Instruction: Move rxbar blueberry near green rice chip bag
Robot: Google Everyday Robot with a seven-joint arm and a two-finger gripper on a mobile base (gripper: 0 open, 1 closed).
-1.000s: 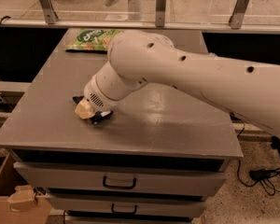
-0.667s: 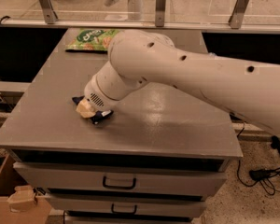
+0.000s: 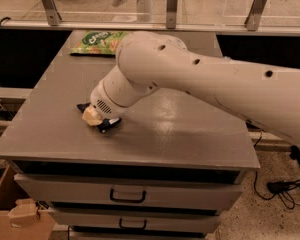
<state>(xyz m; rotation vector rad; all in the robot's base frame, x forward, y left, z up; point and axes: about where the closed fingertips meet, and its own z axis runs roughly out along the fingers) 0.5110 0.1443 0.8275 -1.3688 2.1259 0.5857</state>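
Change over the last second: almost none. Hand (image 3: 96, 117) sits at the same spot on the front-left part of the desk (image 3: 190, 134). Arm (image 3: 215, 79) keeps the same bend. Bar and bag lie where they lay before.

Blueberry bar (image 3: 110, 124): flat on the desk, directly under the hand. Two dark blue ends show, a small tip at the hand's left-rear and a larger piece with a touch of white at its right-front. The middle of the bar is covered by the hand's pale tan tip. Hand is down on the bar and touching it. Whether it is clamped on the bar or only resting there, I cannot tell.

Edges, near to far:
- Cardboard box (image 3: 10, 216) stands on the floor at lower left.
- Drawers (image 3: 127, 196) with dark handles sit below the front lip.
- Front edge of the desk is near the bar. The left edge is farther off.
- Grey surface runs wide to the right of the hand and back toward the far side. Much of that stretch is overhung by the thick white arm, which comes in from the right.
- Cables (image 3: 285, 189) lie on the floor at right.
- Chip bag (image 3: 95, 41) lies flat at the far-left part of the desk, close to the rear edge and well apart from the bar. Its right end is hidden behind the arm.
- Metal rail (image 3: 172, 6) with upright posts runs beyond the desk.
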